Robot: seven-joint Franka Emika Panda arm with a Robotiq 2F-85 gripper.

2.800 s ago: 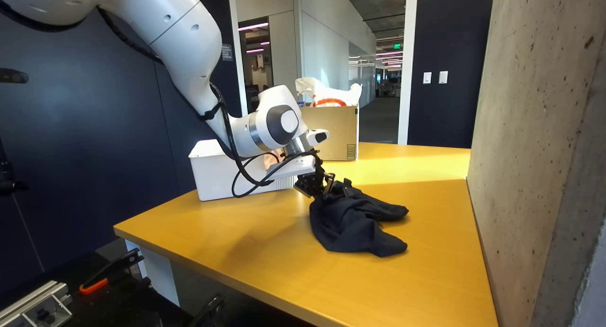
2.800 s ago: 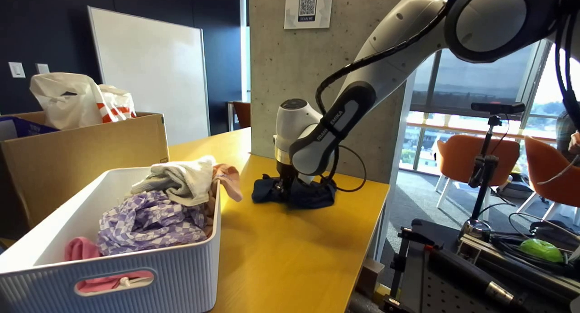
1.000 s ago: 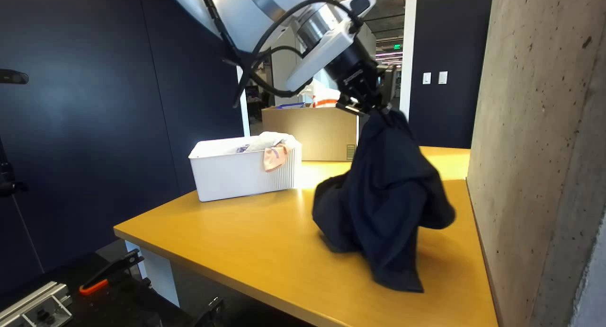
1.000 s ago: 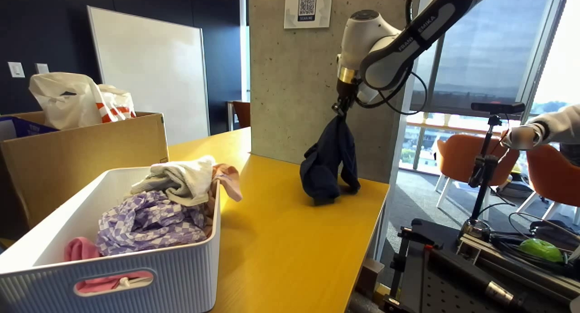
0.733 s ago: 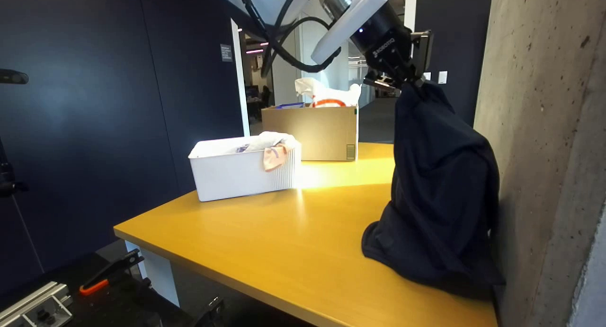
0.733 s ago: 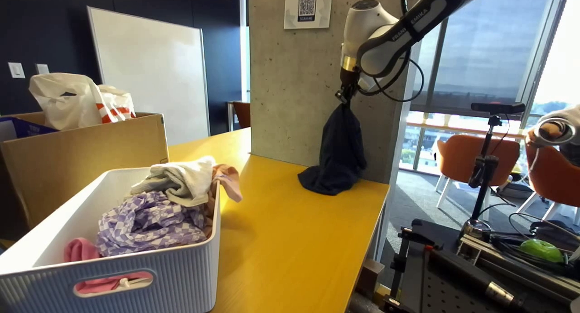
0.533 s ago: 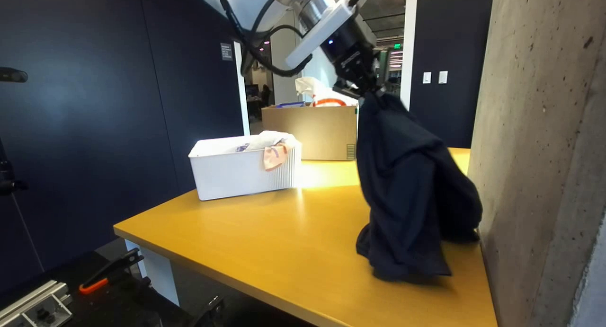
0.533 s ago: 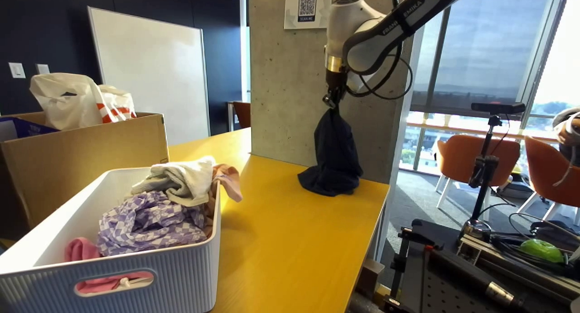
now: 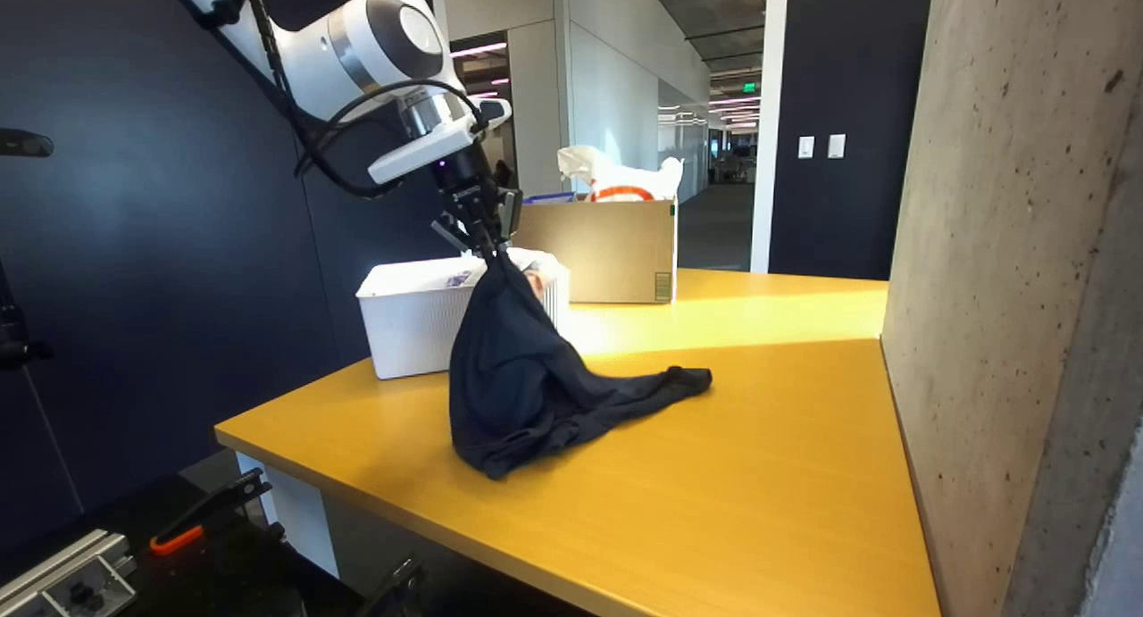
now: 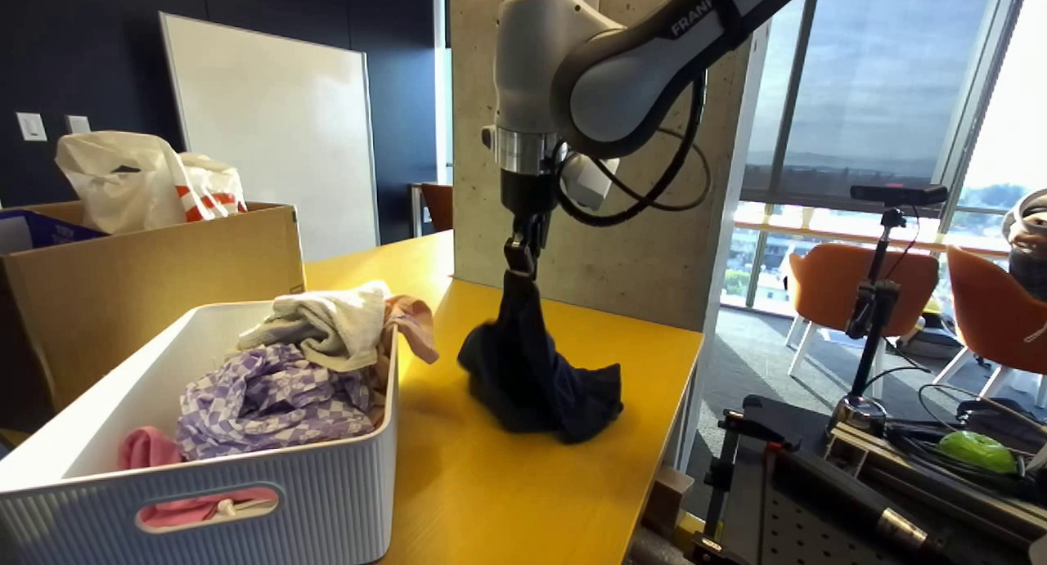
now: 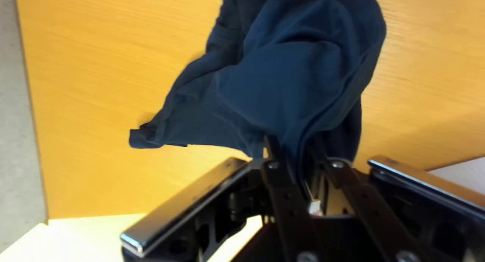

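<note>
1. Compared with half a second ago, the gripper (image 9: 491, 249) and the navy cloth (image 9: 525, 387) are standing farther from the tabletop's (image 9: 786, 483) edge along the concrete column (image 9: 1009, 287) and nearer the white bin (image 9: 406, 333).
2. In the wrist view the fingers (image 11: 282, 190) are standing nearly together, pinching a gathered fold of the cloth between their tips — they are just starting to open.
3. The cloth is hanging from this grip, narrow at the top and widening downward. Its lower folds are lying on the tabletop between the bin and the column-side edge, and one end is trailing toward that edge.
4. In an exterior view the cloth is hiding part of the bin's wall, though it is hanging apart from the bin.
5. The bin is standing by the tabletop edge opposite the column. It is holding a purple checked cloth (image 10: 262, 410), a grey-white cloth (image 10: 352, 328) and a pink cloth (image 10: 147, 449); a peach cloth (image 10: 415, 328) is draping over its rim.
6. Beside the bin — on the side away from the tabletop's open edge — a cardboard box (image 9: 594, 253) is standing, with white plastic bags (image 10: 119, 190) poking out of its top.
</note>
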